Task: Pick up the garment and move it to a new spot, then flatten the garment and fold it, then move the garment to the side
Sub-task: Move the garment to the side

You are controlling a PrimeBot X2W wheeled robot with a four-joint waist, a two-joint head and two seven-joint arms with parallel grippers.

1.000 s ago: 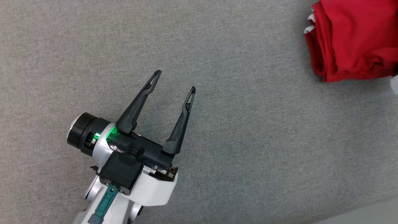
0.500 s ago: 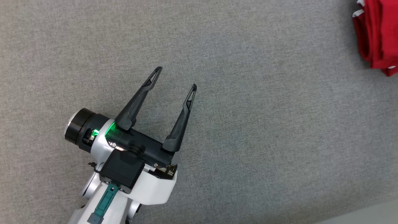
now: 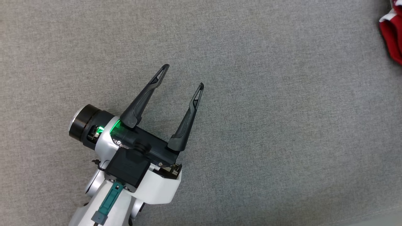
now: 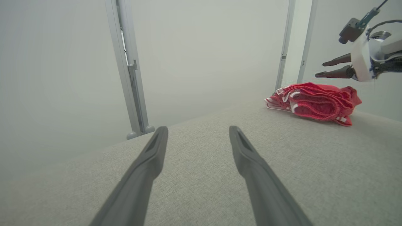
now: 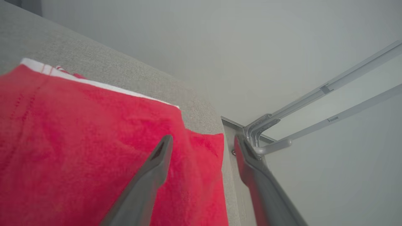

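Note:
The red garment (image 4: 314, 103), folded into a thick bundle with white trim, lies near the far right corner of the grey cloth table (image 3: 267, 125). In the head view only the garment's edge (image 3: 392, 40) shows at the upper right. My left gripper (image 3: 183, 75) hovers open over bare table at the lower left, far from the garment, and its own view shows the left gripper (image 4: 198, 130) with nothing between its fingers. My right gripper (image 5: 203, 139) stands open just above the garment (image 5: 78, 141). Seen from the left wrist, the right gripper (image 4: 326, 67) hangs a little above the bundle without touching it.
The table's corner (image 5: 230, 131) lies right beside the garment, with grey metal frame rails (image 5: 314, 97) beyond it. Upright metal posts (image 4: 128, 72) stand past the far edge. A wide stretch of bare cloth lies between the two grippers.
The garment has travelled to the right, from well inside the head view to its very edge. The right gripper has let go and opened. The left gripper has hardly moved.

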